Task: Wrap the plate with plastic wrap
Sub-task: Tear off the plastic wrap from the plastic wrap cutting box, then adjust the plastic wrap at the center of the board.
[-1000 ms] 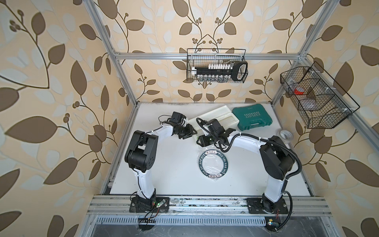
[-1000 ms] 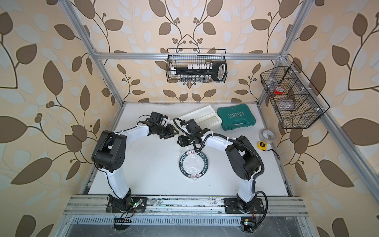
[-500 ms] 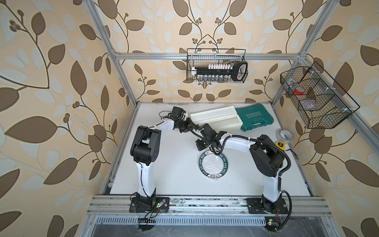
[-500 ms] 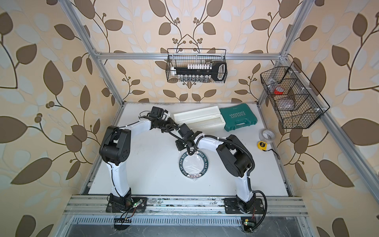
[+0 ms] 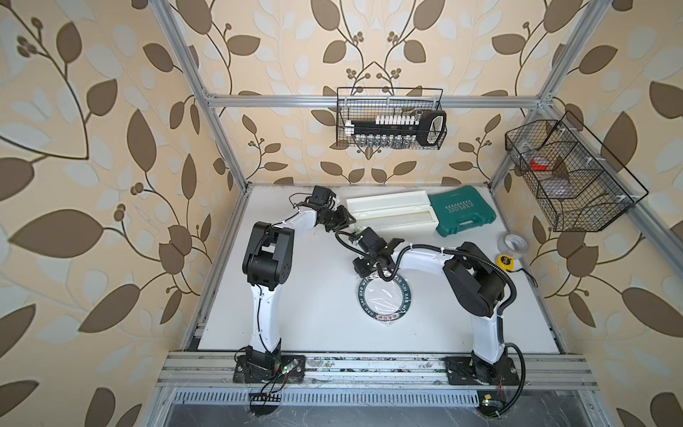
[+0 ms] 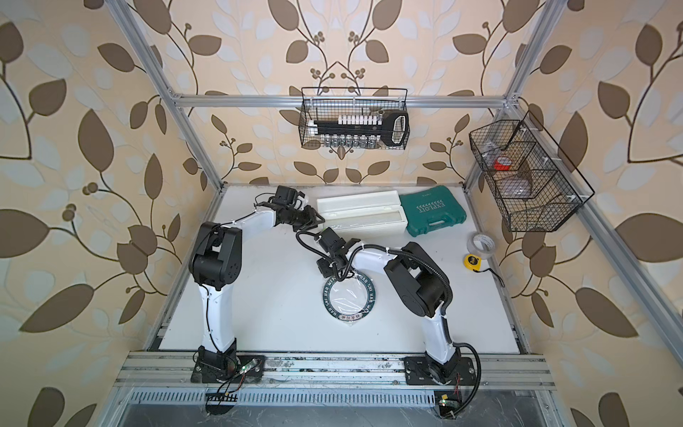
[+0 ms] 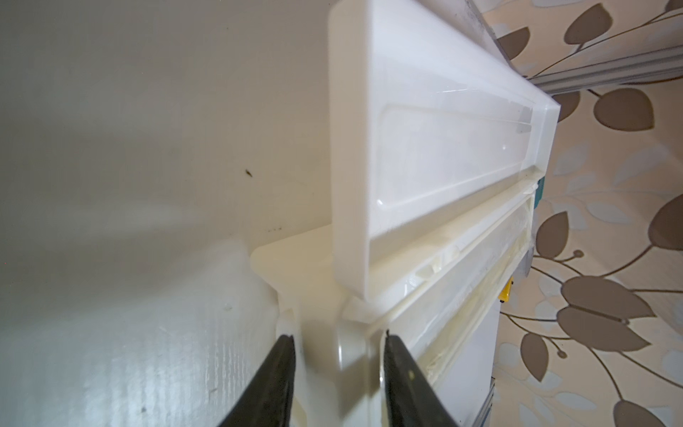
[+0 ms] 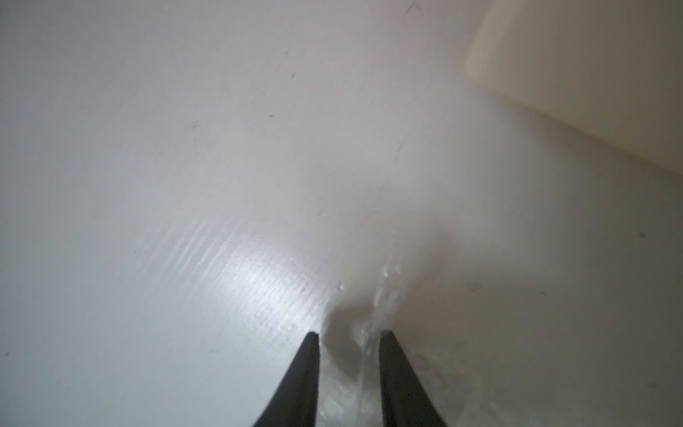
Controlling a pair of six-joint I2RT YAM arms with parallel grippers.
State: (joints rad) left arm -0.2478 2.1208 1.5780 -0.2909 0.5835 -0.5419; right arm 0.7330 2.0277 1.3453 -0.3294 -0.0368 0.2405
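In both top views the plate [image 5: 362,300] [image 6: 326,301] lies mid-table, and its dark lettered rim shows under crinkled, glinting plastic wrap [image 5: 386,301] [image 6: 349,301]. My right gripper [image 5: 366,271] [image 6: 327,270] points down at the plate's far left rim. The right wrist view shows this gripper [image 8: 349,334] open, with a strand of the film [image 8: 373,307] running between its fingers. The long white dispenser box [image 5: 391,212] [image 6: 362,216] [image 7: 443,148] lies at the back with its lid up. My left gripper [image 5: 349,221] [image 6: 318,221] [image 7: 338,336] is open, its jaws on either side of the box's left end.
A green tool case [image 5: 462,214] lies right of the dispenser. A clear tape roll [image 5: 513,244] and a yellow tape measure [image 5: 505,262] sit near the right edge. Wire baskets hang on the back wall [image 5: 391,124] and the right wall [image 5: 569,177].
The dispenser box has swung from tilted to nearly level. My right gripper came down at the plate's far rim. The left arm shifted toward the box's end.
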